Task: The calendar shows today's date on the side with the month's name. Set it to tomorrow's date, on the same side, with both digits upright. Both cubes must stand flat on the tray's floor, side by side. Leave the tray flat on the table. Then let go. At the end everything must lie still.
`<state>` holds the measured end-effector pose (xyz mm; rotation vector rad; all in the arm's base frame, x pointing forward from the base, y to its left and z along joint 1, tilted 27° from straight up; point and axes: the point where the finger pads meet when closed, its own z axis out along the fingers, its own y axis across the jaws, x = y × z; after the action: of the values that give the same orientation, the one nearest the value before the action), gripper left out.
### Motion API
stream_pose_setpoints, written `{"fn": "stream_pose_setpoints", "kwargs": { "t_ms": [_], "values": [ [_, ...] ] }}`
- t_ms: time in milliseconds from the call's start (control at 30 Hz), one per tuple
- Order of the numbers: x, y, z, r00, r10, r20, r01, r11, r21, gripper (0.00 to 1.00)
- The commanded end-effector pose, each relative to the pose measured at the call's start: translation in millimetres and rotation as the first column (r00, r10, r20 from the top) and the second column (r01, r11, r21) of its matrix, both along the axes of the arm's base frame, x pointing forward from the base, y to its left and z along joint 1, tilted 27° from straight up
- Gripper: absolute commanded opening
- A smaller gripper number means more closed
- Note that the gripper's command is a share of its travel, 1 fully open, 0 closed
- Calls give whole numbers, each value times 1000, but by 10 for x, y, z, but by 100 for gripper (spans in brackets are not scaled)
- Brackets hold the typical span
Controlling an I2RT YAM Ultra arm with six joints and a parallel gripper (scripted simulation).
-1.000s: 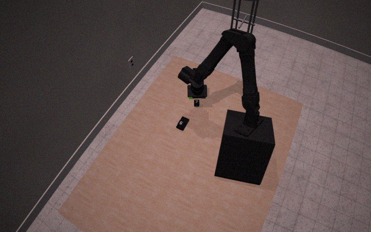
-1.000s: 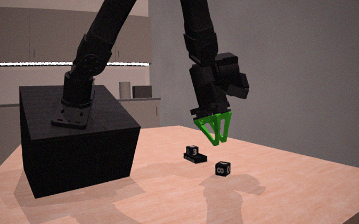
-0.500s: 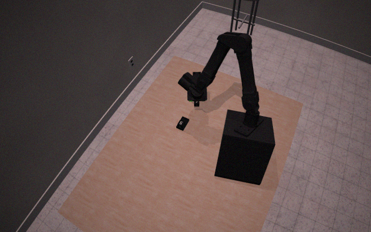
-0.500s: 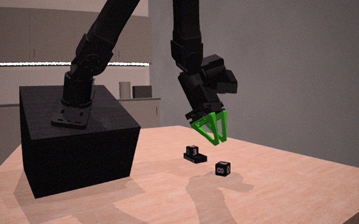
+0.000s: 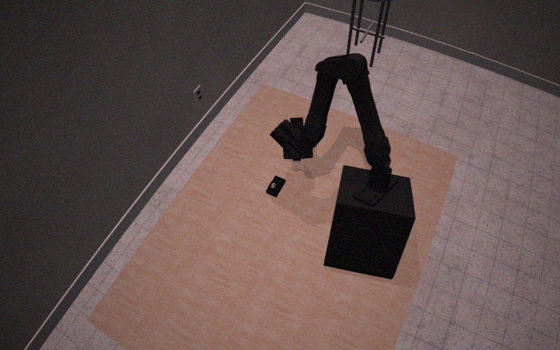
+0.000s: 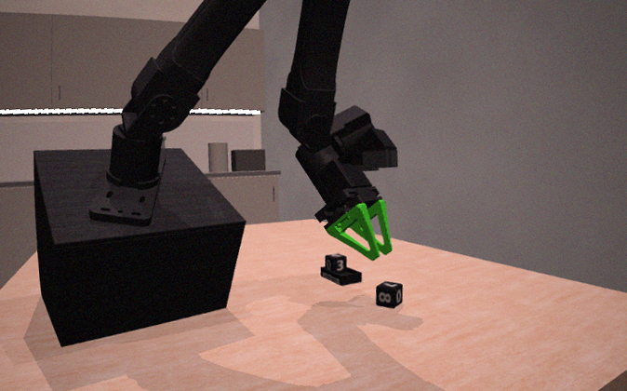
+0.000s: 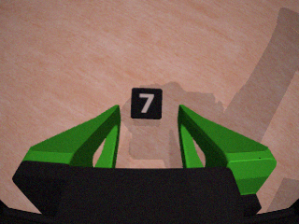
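Two black cubes with white digits, split up. Have a loose black cube [image 6: 388, 294] [image 7: 147, 104] resting on the pale wood-grain counter [image 5: 206, 255] [image 6: 496, 336] [image 7: 61, 47], outside the tray, apart from it. Shows 8 and 0 on side faces in exterior view, and a 7 toward the wrist camera. Can't see it in top view, blocked by the arm.

Have the other black cube [image 5: 273, 187] [image 6: 335, 263] seated in the small black rectangular tray [image 5: 280, 179] [image 6: 351, 274], at one end. Reads 3 on a side in exterior, 5 on top in top view. Leaves the tray's other end without a cube. Looks flat on the counter, tray included.

Green open-frame jaws [image 5: 297, 153] [image 6: 380, 255] partly spread, pinching nothing. Hang above the counter, touching neither cube nor tray. Tilted, not straight down, per exterior view. Frame the loose cube between the tips in wrist view, but with a gap, so not gripped.

Black jointed arm [image 5: 365, 107] [image 6: 220, 26] bent high, bolted to the big black box pedestal [image 5: 369, 243] [image 6: 142, 281]. Casts shadows across the counter. Can't call the date set: only one cube in the tray, needs both side by side.
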<state>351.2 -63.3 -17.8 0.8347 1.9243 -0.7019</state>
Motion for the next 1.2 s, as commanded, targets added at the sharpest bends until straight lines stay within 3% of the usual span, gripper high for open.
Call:
{"fn": "stream_pose_setpoints", "kwargs": {
  "t_ms": [0,1167],
  "values": [
    [75,19,156,995,-1,96,6,999,-54,45],
    [61,-6,112,993,0,116,9,997,-80,45]
  ]
}}
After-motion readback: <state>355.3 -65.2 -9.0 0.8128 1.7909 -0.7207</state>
